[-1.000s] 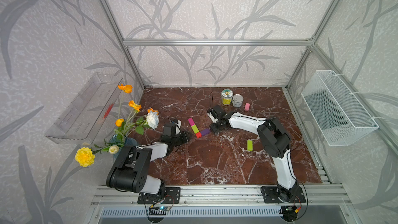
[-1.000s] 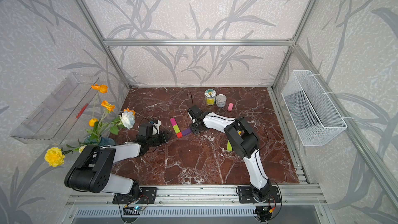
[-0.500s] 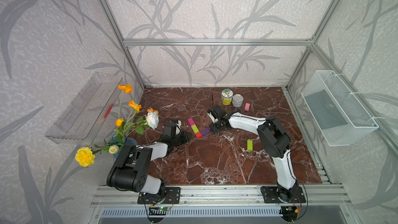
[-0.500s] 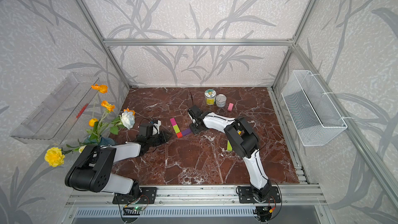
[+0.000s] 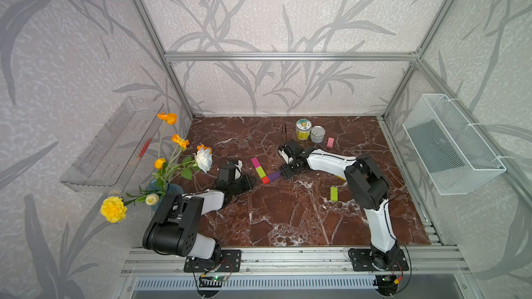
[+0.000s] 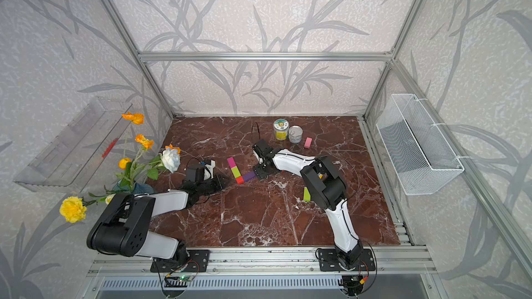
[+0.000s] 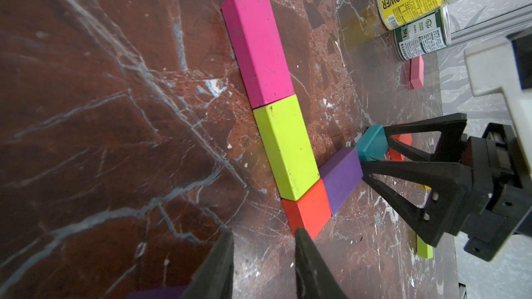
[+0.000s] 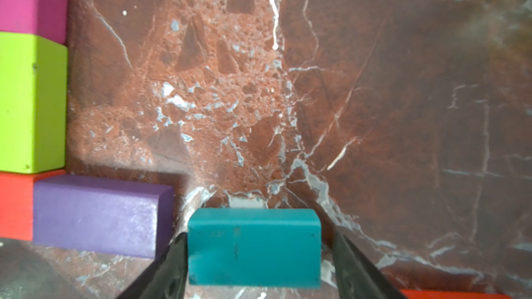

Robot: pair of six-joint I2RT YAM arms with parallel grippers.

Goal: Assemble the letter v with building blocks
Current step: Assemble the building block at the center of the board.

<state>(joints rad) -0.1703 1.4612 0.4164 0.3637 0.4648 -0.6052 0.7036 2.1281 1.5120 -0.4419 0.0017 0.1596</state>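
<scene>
Right wrist view | your right jaws stand parted around the teal block [image 8: 254,247], just beside the purple block [image 8: 95,214] of the letter v [image 5: 260,171], mid worktop [image 5: 288,220] | your left jaws parted, empty.

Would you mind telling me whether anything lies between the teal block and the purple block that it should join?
No foreign object does. Between the teal block and the purple block stands only one finger of the right gripper, which straddles the teal block.

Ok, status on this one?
Right tool open astride teal block, next to purple block. Left tool open, empty. Nothing in the way.
</scene>
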